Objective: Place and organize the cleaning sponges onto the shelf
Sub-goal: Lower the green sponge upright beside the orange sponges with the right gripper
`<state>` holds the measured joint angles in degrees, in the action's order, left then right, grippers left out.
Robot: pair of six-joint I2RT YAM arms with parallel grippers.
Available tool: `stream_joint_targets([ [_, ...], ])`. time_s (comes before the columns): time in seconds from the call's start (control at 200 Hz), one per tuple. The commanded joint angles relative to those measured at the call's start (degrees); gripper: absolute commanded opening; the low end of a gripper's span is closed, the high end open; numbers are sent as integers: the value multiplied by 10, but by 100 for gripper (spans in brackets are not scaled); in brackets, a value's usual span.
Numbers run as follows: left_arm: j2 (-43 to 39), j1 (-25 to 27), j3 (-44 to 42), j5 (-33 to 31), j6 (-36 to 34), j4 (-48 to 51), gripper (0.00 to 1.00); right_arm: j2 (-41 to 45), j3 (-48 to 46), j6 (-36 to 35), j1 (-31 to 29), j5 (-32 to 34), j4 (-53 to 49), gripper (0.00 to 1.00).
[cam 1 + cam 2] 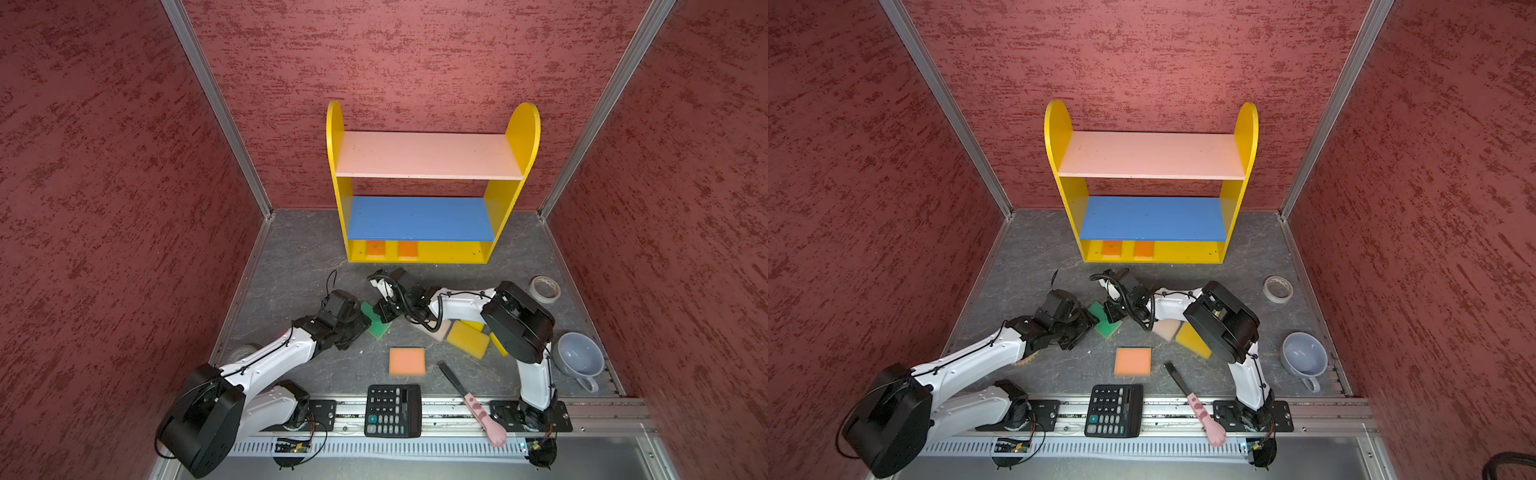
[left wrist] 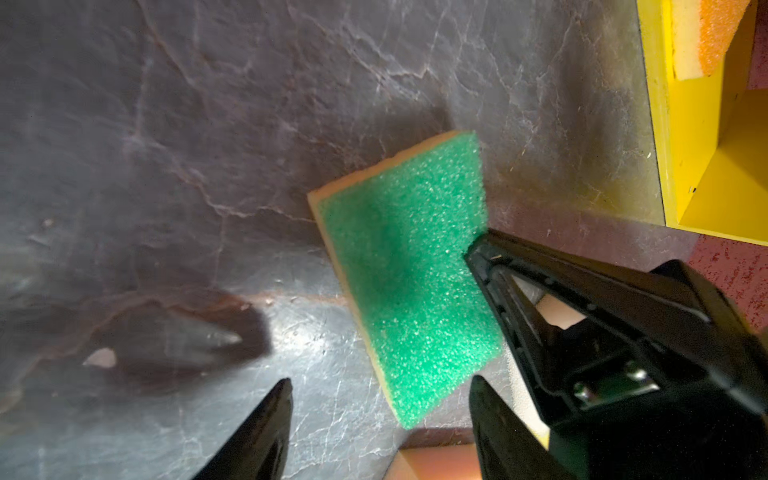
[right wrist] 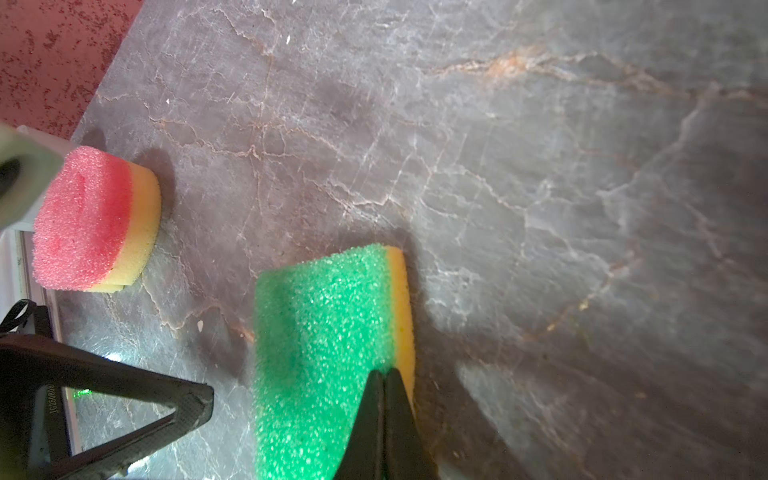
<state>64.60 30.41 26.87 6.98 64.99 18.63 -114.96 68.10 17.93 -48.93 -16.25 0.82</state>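
Top views both showed the grey marbled bench (image 1: 299, 257) filling the lower half of the frame, with the shelf (image 1: 521, 137) standing at upper centre against the back wall. Its pink and blue boards were bare. Toward the left end of its yellow bottom board, one orange sponge (image 1: 375, 249) lay beside a second orange sponge (image 1: 408, 249), the two apart.

The left arm (image 1: 266, 361) reached in from the lower left and the right arm (image 1: 515, 320) from the lower right, meeting at centre at the green sponge (image 1: 379, 329). The right jaws were clenched on that sponge's edge, with the foam tilted up off the bench. The left jaws stood released and spread wide, with the sponge's corner between them and one finger well clear of it.

A black calculator (image 1: 392, 410) sat at bottom centre and a grey cup (image 1: 579, 355) at lower right. A yellow sponge (image 1: 468, 338) lay right of centre, partly under the right arm. A peach-orange sponge (image 1: 407, 361) lay flat just below centre, with the pink-handled brush (image 1: 469, 395) near its right. In the right wrist view a round pink sponge (image 3: 83, 216) sat apart from the green one. A tape roll (image 1: 545, 289) lay at the right edge of the bench.
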Motion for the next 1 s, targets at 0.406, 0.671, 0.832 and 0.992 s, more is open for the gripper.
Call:
stream_joint_targets([
  [0.406,-7,8,43,17,-81,-102,99,70,-33,57,55,-32,65,0],
  [0.671,-3,6,76,-20,-89,-23,99,113,-54,52,81,8,79,0],
  [0.832,-35,16,68,-41,-65,-55,99,123,-50,70,100,-11,94,0],
  [0.992,-79,49,42,-95,-22,-88,99,125,-29,67,101,2,82,0],
])
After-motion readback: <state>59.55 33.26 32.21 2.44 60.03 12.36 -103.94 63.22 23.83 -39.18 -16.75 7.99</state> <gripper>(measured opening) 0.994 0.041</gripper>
